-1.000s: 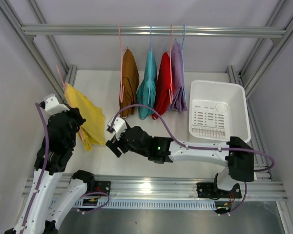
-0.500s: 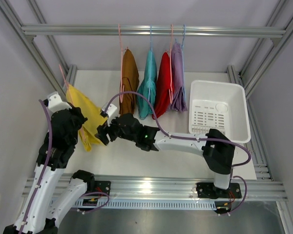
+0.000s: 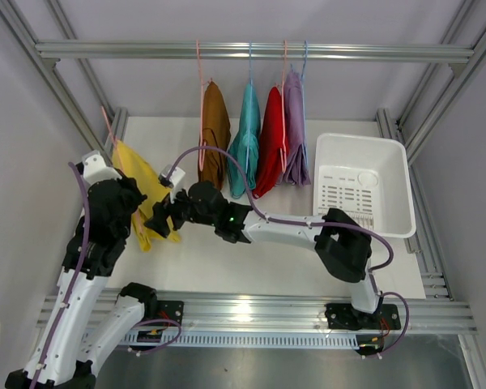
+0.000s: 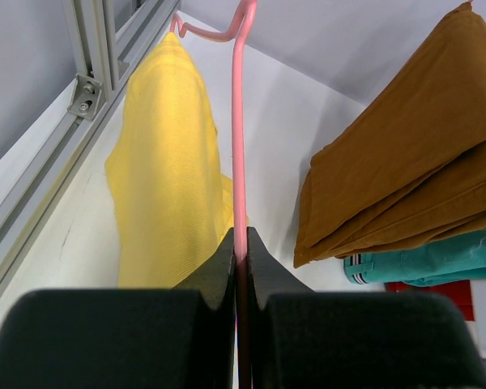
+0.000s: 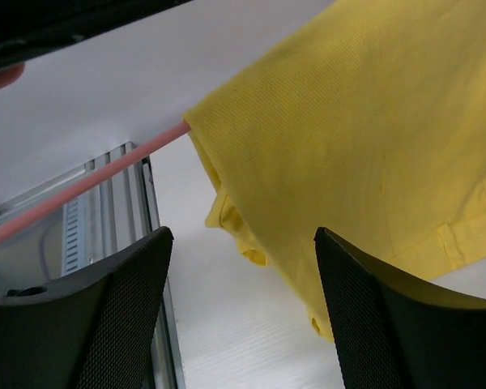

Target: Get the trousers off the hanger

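At the left side of the tabletop (image 3: 227, 263), the yellow trousers (image 3: 144, 174) hang folded over a pink hanger (image 4: 238, 154), off the rail (image 3: 251, 51) and held in the air by the left arm. The left fingers (image 4: 217, 279) are clamped on the hanger's straight rod, which runs away from them up to its hook. The cloth drapes down one side of that rod, and in the overhead view its long axis slants from the hook at upper left to the loose hem at lower right.

The right arm reaches across the tabletop so that the right fingers (image 5: 121, 324) sit at this lower hem. They are spread apart and grasp nothing. In the right wrist view the yellow cloth lies just ahead of and above the gap, filling the upper right, with the pink rod passing to the left. Whether a finger already touches the cloth cannot be told.

The coming move probably turns on this relation. The right fingers must close on the hem ahead of them and draw the cloth along its long axis, away from the rod that the left fingers hold.

The brown trousers (image 3: 215, 138), teal trousers (image 3: 247, 138), red trousers (image 3: 271, 146) and lavender trousers (image 3: 295, 134) hang from the rail, well apart from both sets of fingers. A white basket (image 3: 398, 158) stands at the right.
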{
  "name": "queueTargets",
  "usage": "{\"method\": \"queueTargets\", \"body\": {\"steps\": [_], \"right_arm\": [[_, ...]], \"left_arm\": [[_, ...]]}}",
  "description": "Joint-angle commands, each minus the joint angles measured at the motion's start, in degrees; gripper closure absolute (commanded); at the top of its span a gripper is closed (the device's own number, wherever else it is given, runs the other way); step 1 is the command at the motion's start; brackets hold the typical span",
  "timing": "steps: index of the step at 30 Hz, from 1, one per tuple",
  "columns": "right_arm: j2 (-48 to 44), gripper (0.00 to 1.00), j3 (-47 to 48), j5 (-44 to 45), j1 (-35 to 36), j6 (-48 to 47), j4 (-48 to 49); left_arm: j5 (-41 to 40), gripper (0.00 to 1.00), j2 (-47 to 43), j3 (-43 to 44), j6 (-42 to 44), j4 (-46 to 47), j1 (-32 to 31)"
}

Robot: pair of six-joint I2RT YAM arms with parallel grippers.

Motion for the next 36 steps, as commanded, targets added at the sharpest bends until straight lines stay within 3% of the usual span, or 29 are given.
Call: {"method": "queueTargets", "body": {"steps": [1, 18, 23, 29, 36], "right_arm": [[2.06, 0.23, 4.45, -0.90, -0.56, -0.11, 2.75], [10.68, 0.21, 15.78, 3.77, -4.95, -2.40, -1.12], [11.82, 0.21, 16.85, 1.48, -4.69, -2.14, -0.94], [12.26, 0.20, 15.70, 6.04, -3.02, -2.84, 1.33], [14.81, 0.37, 16.14, 11.06, -2.05, -2.58, 6.70]], "left_arm": [[1.97, 1.00, -0.38, 1.31, -0.21, 5.69, -0.40], [3.38, 1.00, 0.15, 1.75, -0.21, 5.51, -0.57], [3.55, 1.00, 0.58, 1.83, -0.30, 5.43, -0.57], [4.08, 0.99, 0.67, 1.84, -0.47, 5.34, -0.57], [4.26, 0.99, 0.59, 1.83, -0.56, 5.25, -0.57]]}}
